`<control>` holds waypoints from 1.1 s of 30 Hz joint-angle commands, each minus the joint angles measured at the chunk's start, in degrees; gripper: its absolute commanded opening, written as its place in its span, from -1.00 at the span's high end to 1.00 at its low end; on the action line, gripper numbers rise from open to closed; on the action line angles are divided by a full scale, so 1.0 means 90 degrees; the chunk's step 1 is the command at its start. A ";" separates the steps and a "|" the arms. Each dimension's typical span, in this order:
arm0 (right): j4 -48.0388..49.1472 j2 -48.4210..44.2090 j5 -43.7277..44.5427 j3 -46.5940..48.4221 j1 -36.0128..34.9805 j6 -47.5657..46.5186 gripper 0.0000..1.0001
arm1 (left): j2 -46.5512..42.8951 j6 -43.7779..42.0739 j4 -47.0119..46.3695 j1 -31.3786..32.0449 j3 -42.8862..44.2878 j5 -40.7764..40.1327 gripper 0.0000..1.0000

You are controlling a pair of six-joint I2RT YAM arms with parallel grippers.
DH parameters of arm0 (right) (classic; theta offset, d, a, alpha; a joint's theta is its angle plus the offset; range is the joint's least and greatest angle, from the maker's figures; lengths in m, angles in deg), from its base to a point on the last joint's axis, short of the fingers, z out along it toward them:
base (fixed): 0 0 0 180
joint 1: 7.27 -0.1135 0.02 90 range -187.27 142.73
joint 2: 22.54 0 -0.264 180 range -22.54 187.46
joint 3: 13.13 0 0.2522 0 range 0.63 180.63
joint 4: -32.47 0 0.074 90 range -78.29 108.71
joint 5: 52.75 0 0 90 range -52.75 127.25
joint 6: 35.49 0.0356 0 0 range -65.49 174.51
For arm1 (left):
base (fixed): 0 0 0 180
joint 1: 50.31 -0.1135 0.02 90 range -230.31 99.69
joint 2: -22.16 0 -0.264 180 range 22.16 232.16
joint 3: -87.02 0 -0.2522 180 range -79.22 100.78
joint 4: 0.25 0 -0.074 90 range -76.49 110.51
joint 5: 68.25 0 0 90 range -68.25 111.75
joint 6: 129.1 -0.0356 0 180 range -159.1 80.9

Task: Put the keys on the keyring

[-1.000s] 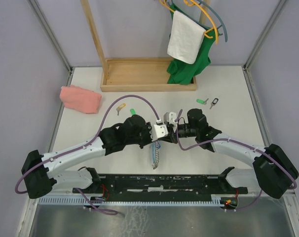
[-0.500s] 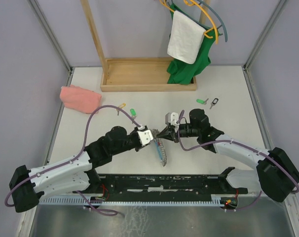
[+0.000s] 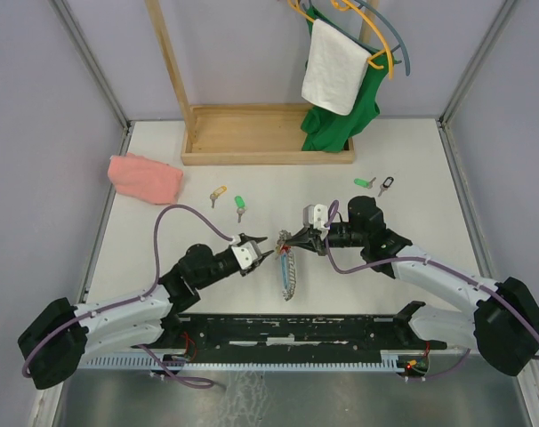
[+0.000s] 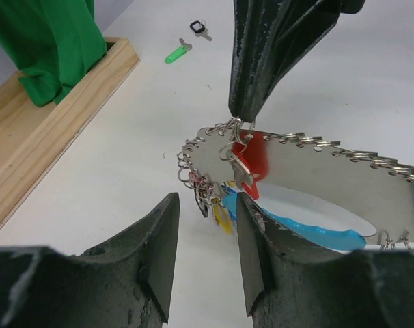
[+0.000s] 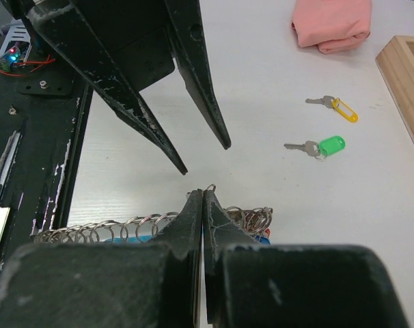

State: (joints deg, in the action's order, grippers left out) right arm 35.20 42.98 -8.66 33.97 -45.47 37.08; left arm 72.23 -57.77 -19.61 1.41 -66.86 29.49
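The keyring (image 3: 285,272) hangs above mid-table: a light-blue plastic piece (image 4: 309,231), a coil of grey chain (image 4: 299,145) and small coloured tags. My right gripper (image 3: 292,238) is shut on a small ring at the chain's end, as the right wrist view (image 5: 203,199) shows. A key with a red tag (image 4: 256,161) hangs from that ring just under the right fingertips (image 4: 242,102). My left gripper (image 3: 257,250) is open and empty, a little left of the bunch; its fingers (image 4: 159,246) frame the yellow tag. Loose keys lie apart: yellow tag (image 3: 218,192), green tag (image 3: 239,203), green tag (image 3: 365,182).
A black-tagged key (image 3: 387,185) lies at the far right. A pink cloth (image 3: 145,178) lies at the left. A wooden rack base (image 3: 265,133) with green and white cloths (image 3: 341,80) stands at the back. A black rail (image 3: 296,329) runs along the near edge.
My left gripper has opened. The right gripper has kept its hold on the ring and the bunch has swung slightly.
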 commanded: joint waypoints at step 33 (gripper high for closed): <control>0.0616 0.0033 -0.0152 0.0032 0.0032 0.0067 0.99 | 0.1865 0.1196 -0.2355 -0.0690 0.0547 0.2205 0.38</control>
State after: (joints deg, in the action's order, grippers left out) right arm 34.63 43.41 -8.61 33.49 -45.40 36.53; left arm 87.99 -49.14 -37.38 -4.51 -64.30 47.66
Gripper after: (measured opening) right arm 0.012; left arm 0.323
